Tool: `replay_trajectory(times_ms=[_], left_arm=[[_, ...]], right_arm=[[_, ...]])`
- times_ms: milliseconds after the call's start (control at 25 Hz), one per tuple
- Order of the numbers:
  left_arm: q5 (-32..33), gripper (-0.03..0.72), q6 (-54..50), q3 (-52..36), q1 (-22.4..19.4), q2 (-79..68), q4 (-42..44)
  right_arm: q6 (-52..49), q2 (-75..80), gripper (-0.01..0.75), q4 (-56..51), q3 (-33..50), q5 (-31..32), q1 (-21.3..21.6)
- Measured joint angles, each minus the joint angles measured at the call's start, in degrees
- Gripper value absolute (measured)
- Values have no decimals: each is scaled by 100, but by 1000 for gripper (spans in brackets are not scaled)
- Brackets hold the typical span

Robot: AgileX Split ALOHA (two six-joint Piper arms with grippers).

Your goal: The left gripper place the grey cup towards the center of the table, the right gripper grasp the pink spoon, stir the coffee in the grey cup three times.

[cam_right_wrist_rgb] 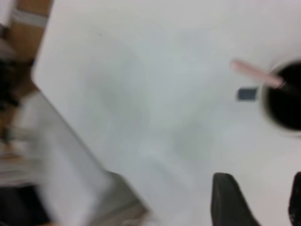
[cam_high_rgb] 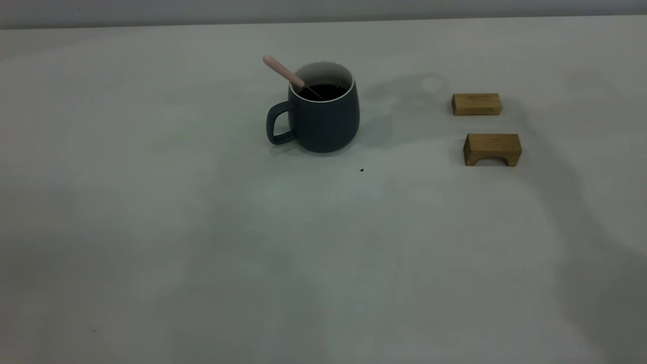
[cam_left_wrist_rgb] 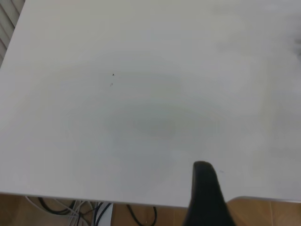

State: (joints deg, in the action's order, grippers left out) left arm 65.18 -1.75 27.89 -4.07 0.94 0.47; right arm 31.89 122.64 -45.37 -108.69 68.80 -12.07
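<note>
Slate-grey and matte, the grey cup (cam_high_rgb: 322,112) stands upright near the middle of the table (cam_high_rgb: 202,242), toward its far side, its loop handle turned to the left arm's side. Dark, glossy coffee (cam_high_rgb: 323,91) fills it below the white-edged rim. The pink spoon (cam_high_rgb: 284,71) leans in the cup, its stem dipping into the liquid and its pale handle resting on the rim and sticking out above the handle side.

From the exterior view neither arm shows at all; only two small wooden blocks sit on the right side, a plain block (cam_high_rgb: 476,104) farther back and an arched block (cam_high_rgb: 492,149) nearer, well apart from the cup.

Only the wrist cameras show the arms. The left gripper (cam_left_wrist_rgb: 207,195) appears as a single dark finger over bare table near its edge, its jaws open. The right gripper (cam_right_wrist_rgb: 261,200) hovers above the table with its two dark fingers spread apart, nothing between them; the cup with its spoon lies beyond them, untouched.
</note>
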Motion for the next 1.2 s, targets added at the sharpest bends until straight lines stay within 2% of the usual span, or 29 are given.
replay_trajectory(times_ms=[200, 320, 440, 600, 760, 880, 1200], left_arm=[[0, 567, 0, 0, 0, 0, 0], [0, 567, 0, 0, 0, 0, 0], [0, 567, 0, 0, 0, 0, 0], [0, 567, 0, 0, 0, 0, 0], [0, 567, 0, 0, 0, 0, 0], [0, 567, 0, 0, 0, 0, 0], [0, 567, 0, 0, 0, 0, 0]], right_arm=[[435, -1266, 195, 699, 0, 111, 0], [393, -2129, 149, 967, 0, 157, 0], [-130, -2927, 141, 1489, 0, 209, 0], [-1508, -3833, 141, 2699, 0, 209, 0], [-2405, -4584, 146, 3703, 63, 209, 0], [-2477, -5357, 151, 4079, 550, 209, 0], [-2430, -8048, 163, 4683, 3197, 215, 0]])
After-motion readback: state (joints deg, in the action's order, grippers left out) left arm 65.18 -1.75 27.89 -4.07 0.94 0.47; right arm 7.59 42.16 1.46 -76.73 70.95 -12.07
